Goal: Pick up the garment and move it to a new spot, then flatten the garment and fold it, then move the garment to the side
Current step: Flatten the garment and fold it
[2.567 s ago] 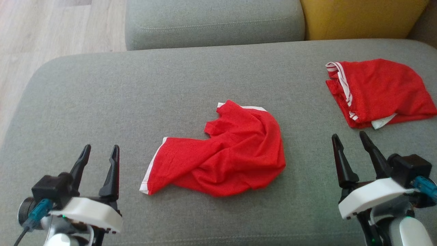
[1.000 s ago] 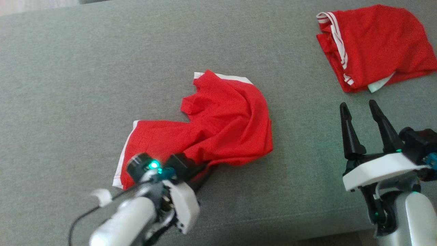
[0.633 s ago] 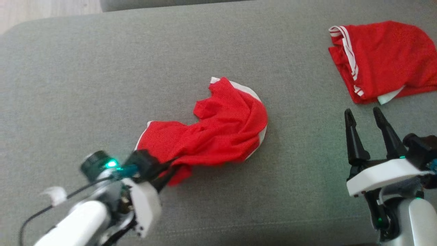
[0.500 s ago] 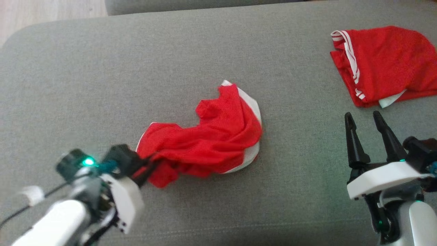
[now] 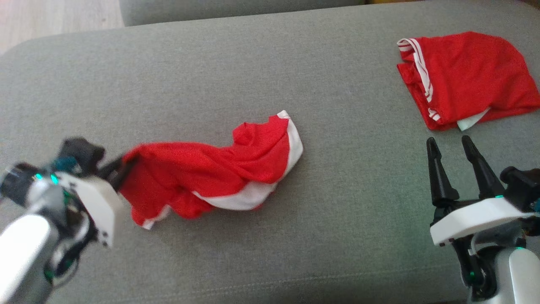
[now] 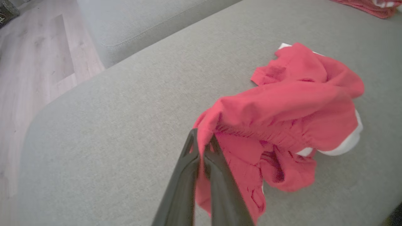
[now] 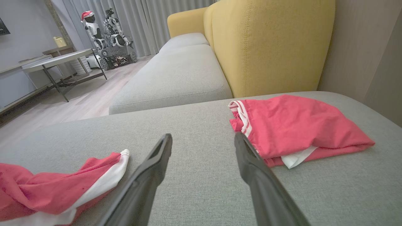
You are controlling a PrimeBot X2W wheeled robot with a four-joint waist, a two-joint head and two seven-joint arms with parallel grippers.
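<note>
Blurred in the head view, the left gripper is sharp in its wrist view: fingers pressed together on a fold of the crumpled red, white-trimmed garment, which trails rightward across the middle of the grey fabric sofa cushion. The right gripper gapes empty near the front edge.

Over grey sofa seat, right gripper, jaws spread wide. At lower left, crumpled red garment with white band lies on seat. At right, second red garment, white-striped edge, just beyond right finger's tip. Behind it, yellow backrest. In background: wood floor, side table, parked robots before grey curtains.
</note>
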